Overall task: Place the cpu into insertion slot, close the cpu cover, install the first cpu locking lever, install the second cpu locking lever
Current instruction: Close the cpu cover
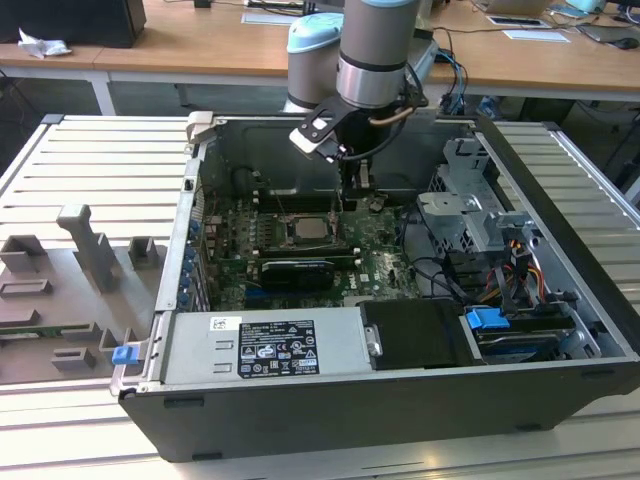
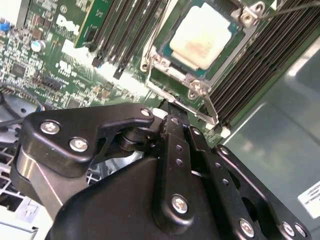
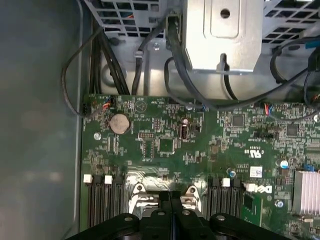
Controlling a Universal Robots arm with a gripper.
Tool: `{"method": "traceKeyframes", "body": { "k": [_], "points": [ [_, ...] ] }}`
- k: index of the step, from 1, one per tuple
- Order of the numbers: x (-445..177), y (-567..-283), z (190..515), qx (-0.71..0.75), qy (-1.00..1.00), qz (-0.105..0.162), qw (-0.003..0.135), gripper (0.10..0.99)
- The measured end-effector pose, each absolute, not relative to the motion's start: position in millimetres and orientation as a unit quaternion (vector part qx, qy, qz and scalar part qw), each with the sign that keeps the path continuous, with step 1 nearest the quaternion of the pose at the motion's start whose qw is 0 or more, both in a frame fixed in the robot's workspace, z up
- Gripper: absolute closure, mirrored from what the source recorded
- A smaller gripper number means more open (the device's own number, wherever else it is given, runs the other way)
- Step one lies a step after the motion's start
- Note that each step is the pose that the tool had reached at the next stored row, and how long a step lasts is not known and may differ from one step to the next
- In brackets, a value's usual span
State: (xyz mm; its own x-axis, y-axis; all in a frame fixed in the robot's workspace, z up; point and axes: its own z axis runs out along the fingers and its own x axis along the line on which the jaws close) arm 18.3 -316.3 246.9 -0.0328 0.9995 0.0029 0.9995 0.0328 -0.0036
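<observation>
The slatted metal desk carries an open computer case, and the arm reaches down into it. On the case floor lies the green circuit board. In the exterior view, the insertion slot sits mid-board, a dark square with a silver rim.

The second wrist view gives the close look. The cpu is seated in the slot, a flat square with a pale silver-beige face (a faint darker smudge toward its middle). The cpu cover, a thin silver frame, appears to stand raised at the slot's edge, leaving the chip uncovered.

A thin silver lever runs along the socket's near corner. Just beside it is the end effector. Its black fingers are pressed together with only a seam between them, gripping nothing that I can see. It hovers close over the board at the slot's edge.
</observation>
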Motion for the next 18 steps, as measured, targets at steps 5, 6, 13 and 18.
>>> {"method": "traceKeyframes", "body": {
  "k": [5, 6, 13, 18],
  "points": [
    [7, -316, 244, -0.695, -0.719, 0.000, 0.002, 0.980],
    [5, -316, 243, -0.695, -0.719, 0.000, 0.002, 0.980],
    [-7, -316, 237, -0.696, -0.719, 0.001, 0.002, 0.980],
    [-23, -314, 236, -0.695, -0.719, 0.001, 0.002, 0.980]
  ]
}}
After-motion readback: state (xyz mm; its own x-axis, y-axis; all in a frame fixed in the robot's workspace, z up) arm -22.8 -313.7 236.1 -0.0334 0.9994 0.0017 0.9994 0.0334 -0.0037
